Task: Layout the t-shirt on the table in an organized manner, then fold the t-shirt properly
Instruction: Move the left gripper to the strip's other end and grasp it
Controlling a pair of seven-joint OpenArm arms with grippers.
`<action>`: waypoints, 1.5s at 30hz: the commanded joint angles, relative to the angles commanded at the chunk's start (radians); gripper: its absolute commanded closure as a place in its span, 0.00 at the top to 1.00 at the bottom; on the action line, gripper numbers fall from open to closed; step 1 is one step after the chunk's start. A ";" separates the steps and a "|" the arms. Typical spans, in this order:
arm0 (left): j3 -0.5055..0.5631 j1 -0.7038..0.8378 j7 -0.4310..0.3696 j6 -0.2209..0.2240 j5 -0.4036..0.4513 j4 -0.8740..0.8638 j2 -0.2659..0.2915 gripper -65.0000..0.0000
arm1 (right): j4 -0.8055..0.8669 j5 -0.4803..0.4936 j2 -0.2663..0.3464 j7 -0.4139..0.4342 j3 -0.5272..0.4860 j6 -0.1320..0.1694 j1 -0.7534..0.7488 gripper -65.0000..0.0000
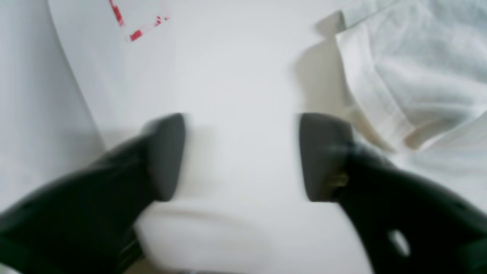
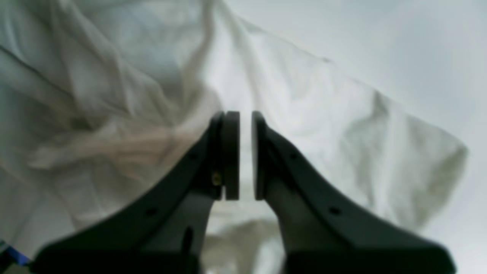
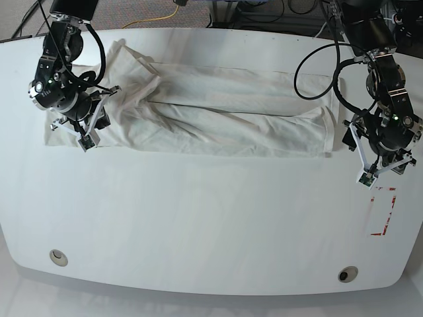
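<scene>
The white t-shirt [image 3: 225,112] lies stretched sideways across the far half of the table [image 3: 211,224], wrinkled, with no graphic showing. My right gripper [image 3: 86,140] is at its left end. In the right wrist view the right gripper [image 2: 245,114] has its pads nearly together, with nothing pinched between them. My left gripper [image 3: 368,177] is just off the shirt's right end. In the left wrist view the left gripper [image 1: 241,152] stands wide open over bare table [image 1: 236,76], and the t-shirt's hem [image 1: 411,68] lies to the upper right, apart from the fingers.
A red-outlined rectangle mark [image 3: 383,212] sits near the table's right edge, beside my left gripper; the red mark [image 1: 129,23] also shows in the left wrist view. Two grommet holes [image 3: 58,256] [image 3: 346,273] lie near the front edge. Cables run behind the table's far edge.
</scene>
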 joint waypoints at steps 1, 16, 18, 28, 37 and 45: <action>-0.015 0.000 0.000 0.000 -0.006 -0.002 0.000 0.76 | -0.017 0.000 0.002 0.008 0.000 0.000 0.000 0.09; -0.126 0.072 0.042 0.000 -0.216 -0.009 0.002 0.76 | -0.092 0.000 0.000 0.023 0.000 0.000 -0.002 0.09; -0.149 0.081 0.042 0.000 -0.272 -0.026 0.002 0.76 | -0.094 0.000 -0.002 0.023 0.000 0.000 -0.002 0.09; -0.238 0.089 0.042 0.000 -0.463 -0.221 0.002 0.77 | -0.094 0.000 -0.003 0.023 -0.002 0.000 -0.003 0.09; -0.236 0.089 0.009 0.000 -0.496 -0.319 0.002 0.77 | -0.094 0.002 -0.003 0.023 -0.002 0.000 -0.003 0.09; -0.166 0.089 0.005 0.000 -0.496 -0.359 0.020 0.76 | -0.094 0.006 -0.003 0.023 -0.002 0.000 -0.003 0.09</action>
